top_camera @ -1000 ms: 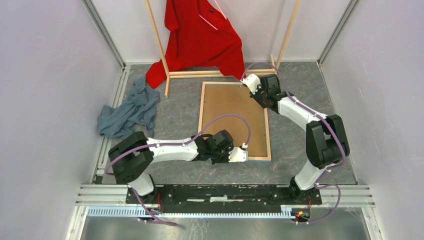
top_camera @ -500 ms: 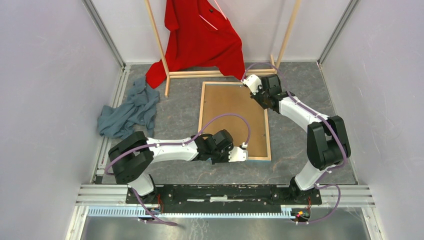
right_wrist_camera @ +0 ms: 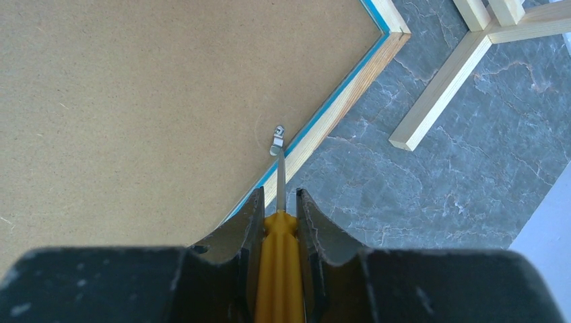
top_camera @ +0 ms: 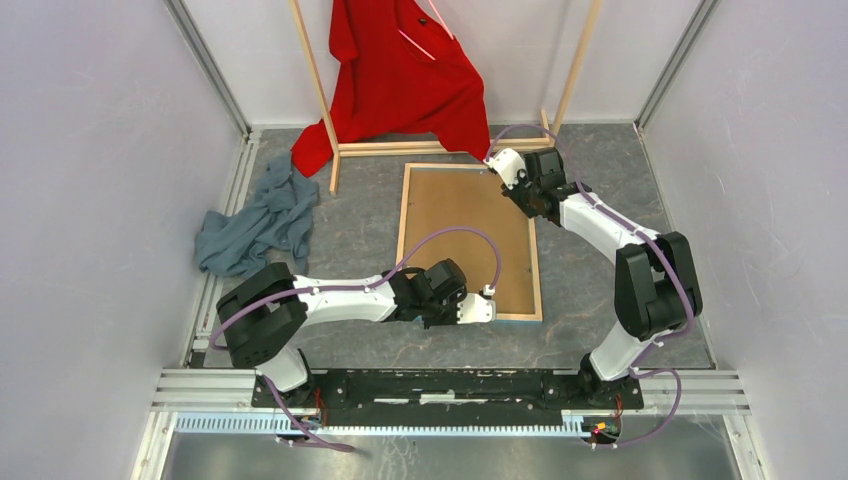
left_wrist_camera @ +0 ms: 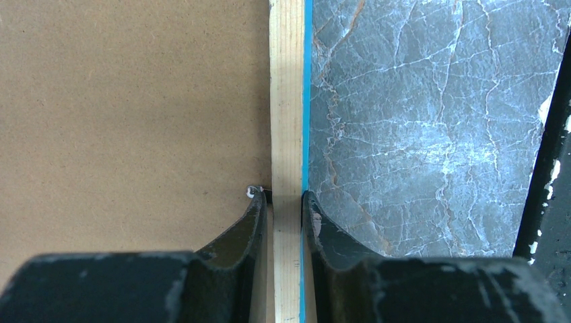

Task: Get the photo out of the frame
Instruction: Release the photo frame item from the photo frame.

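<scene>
We are clamping our left gripper [left_wrist_camera: 286,198] on the frame [left_wrist_camera: 287,101] edge; our right gripper [right_wrist_camera: 278,200] is pinching a yellow-handled screwdriver [right_wrist_camera: 278,269], tip at the backing board's [right_wrist_camera: 135,101] metal clip [right_wrist_camera: 276,140].

Frame [top_camera: 402,215] flat at centre of table [top_camera: 350,220], backing board [top_camera: 465,235] inside it. Left gripper [left_wrist_camera: 286,198] at frame's near side, fingers either side of rail. Right gripper [right_wrist_camera: 277,195] at 1 o'clock corner, screwdriver [right_wrist_camera: 279,269] between fingers, tip touching clip [right_wrist_camera: 277,139] on board beside rail. Clothes rack [top_camera: 440,148] behind frame at 12 o'clock, garment [top_camera: 400,70] on it. Cloth [top_camera: 255,225] on table at 9 o'clock.
</scene>
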Controlling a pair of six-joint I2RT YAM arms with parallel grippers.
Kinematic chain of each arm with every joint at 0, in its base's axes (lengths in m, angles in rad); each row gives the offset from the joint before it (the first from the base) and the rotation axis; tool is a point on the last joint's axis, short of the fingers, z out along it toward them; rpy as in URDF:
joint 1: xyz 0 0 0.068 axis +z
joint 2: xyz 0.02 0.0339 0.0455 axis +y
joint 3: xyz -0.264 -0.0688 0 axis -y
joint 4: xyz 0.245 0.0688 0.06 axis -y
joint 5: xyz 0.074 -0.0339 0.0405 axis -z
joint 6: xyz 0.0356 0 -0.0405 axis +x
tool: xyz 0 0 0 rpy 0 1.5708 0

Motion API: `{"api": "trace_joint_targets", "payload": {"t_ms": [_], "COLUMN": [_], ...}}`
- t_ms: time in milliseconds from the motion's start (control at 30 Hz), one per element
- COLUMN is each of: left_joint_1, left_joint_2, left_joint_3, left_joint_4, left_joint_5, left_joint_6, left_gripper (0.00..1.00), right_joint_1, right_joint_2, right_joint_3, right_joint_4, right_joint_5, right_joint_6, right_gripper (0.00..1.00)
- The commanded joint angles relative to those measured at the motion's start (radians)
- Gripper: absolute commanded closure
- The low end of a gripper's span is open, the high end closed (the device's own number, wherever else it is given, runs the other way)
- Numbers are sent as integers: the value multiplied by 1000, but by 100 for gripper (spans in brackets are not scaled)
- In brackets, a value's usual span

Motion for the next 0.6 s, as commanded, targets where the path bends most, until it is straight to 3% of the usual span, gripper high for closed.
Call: {"api": "trace_joint_targets", "payload": {"t_ms": [0, 300, 567], "left_joint_1": [7, 6, 6], "left_joint_2": [25, 25, 27], "left_joint_3": [-1, 0, 0], "left_joint_4": [33, 35, 33], "left_joint_5": [39, 42, 41], "left_joint_6": [-30, -30, -30], "left_gripper": [98, 98, 98], "right_joint_1": [15, 15, 14], "right_joint_2": [-21, -47, -24], "right_joint_3": [-1, -19, -17], "right_joint_4": [-68, -43, -44], "right_joint_5": [-137, -51, -89], "right_joint_6": [43, 21, 32], "right_gripper": [100, 100, 100]}}
